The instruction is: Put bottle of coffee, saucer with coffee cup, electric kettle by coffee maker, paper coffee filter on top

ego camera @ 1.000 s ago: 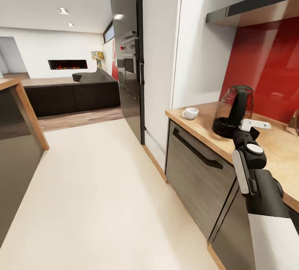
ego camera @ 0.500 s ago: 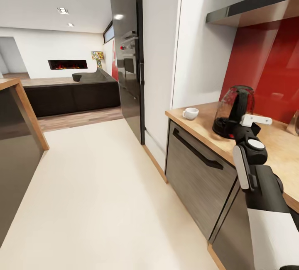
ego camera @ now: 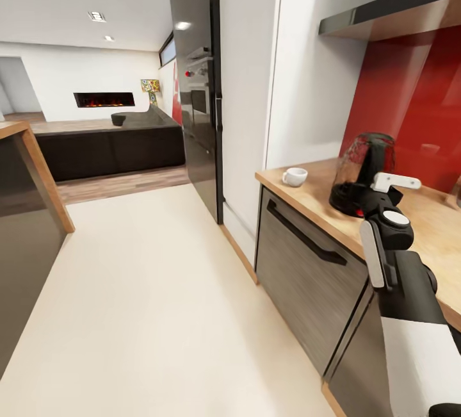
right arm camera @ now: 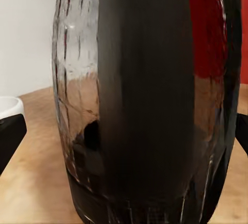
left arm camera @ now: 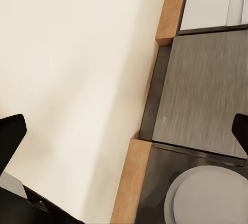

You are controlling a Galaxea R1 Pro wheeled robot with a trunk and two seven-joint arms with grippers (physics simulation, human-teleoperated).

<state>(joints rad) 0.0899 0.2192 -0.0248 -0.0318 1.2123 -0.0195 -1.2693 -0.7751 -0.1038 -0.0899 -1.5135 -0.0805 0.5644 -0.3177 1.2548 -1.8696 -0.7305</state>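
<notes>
The electric kettle (ego camera: 362, 170), dark rounded glass with a black handle, stands on the kitchen countertop (ego camera: 306, 194) in front of the red backsplash. To its left, near the counter's end, sits the white coffee cup (ego camera: 295, 176). My right gripper (ego camera: 376, 191) is at the kettle's handle side. In the right wrist view the kettle (right arm camera: 144, 95) is very close, its handle facing me, and my right gripper (right arm camera: 124, 131) is open with one fingertip on each side of it. The cup's rim (right arm camera: 8, 105) peeks in beside it. My left gripper (left arm camera: 124, 133) hangs open over the floor.
A dark grey cabinet front with a black handle (ego camera: 304, 234) sits under the counter. A tall white and black cabinet wall (ego camera: 237, 84) stands beyond the counter's end. A shelf (ego camera: 390, 16) hangs above. A wooden island corner (ego camera: 38, 167) is at left, across the cream floor (ego camera: 141, 289).
My right arm has pushed forward and slightly up, bringing the gripper closer around the kettle's handle. The kettle and the cup have stayed in place.
</notes>
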